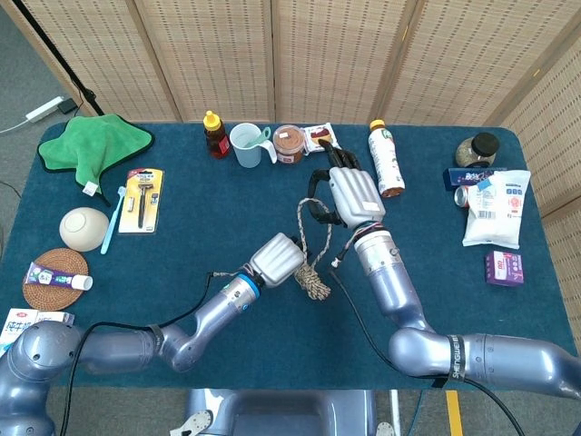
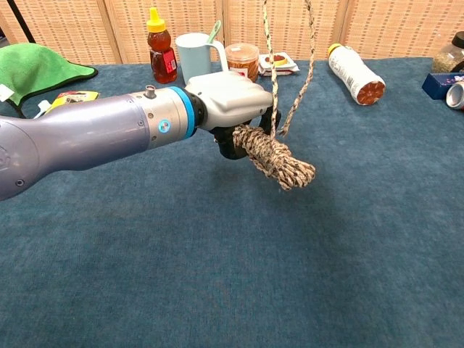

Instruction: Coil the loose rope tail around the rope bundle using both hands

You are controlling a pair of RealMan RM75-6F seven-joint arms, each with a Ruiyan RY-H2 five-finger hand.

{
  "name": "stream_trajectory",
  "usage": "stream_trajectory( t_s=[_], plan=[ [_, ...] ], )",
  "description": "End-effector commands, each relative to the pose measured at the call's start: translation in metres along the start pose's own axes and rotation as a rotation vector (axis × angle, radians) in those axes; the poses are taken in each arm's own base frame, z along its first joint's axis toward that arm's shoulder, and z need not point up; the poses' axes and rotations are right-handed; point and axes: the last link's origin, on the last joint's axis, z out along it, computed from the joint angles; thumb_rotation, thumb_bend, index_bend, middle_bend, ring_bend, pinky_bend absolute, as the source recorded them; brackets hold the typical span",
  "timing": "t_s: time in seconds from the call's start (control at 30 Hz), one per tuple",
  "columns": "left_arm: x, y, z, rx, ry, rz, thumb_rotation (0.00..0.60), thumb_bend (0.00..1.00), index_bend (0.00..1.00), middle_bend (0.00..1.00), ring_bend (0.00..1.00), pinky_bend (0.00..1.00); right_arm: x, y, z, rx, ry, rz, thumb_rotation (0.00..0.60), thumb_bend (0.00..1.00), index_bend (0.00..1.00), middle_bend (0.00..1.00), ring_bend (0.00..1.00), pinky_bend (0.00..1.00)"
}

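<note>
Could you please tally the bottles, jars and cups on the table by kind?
Bottles: 2 (honey bottle, white bottle)
Jars: 2 (brown-filled jar, dark-lidded jar)
Cups: 1 (pale blue cup)
Total: 5

Table (image 1: 182, 227) centre and near edge lie open — the far edge is crowded: honey bottle (image 1: 215, 134), cup (image 1: 249, 144), jar (image 1: 289, 143), drink bottle (image 1: 386, 159).
</note>
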Motion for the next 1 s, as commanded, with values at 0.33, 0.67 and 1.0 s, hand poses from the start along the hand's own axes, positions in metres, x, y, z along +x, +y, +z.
stream_trajectory(
  t_s=[0.33, 0.67, 1.0],
  plan=[
    [0.014, -0.015, -0.022, -0.055, 0.039, -0.041, 0.600, 0.37, 0.52, 0.38, 0.40, 0.64, -0.005, 0.061, 0.021, -0.047, 0.037, -0.238, 0.600, 0.58, 0.70, 0.00, 0.00, 0.00],
    [0.038, -0.021, -0.032, -0.063, 0.065, -0.201, 0.600, 0.37, 0.52, 0.38, 0.40, 0.64, -0.042, 0.102, 0.025, -0.110, -0.036, -0.241, 0.600, 0.58, 0.70, 0.00, 0.00, 0.00],
    [0.057, -0.030, -0.023, 0.004, 0.107, -0.289, 0.600, 0.37, 0.52, 0.38, 0.41, 0.65, -0.071, 0.113, 0.010, -0.097, -0.087, -0.248, 0.600, 0.58, 0.70, 0.00, 0.00, 0.00]
  ],
)
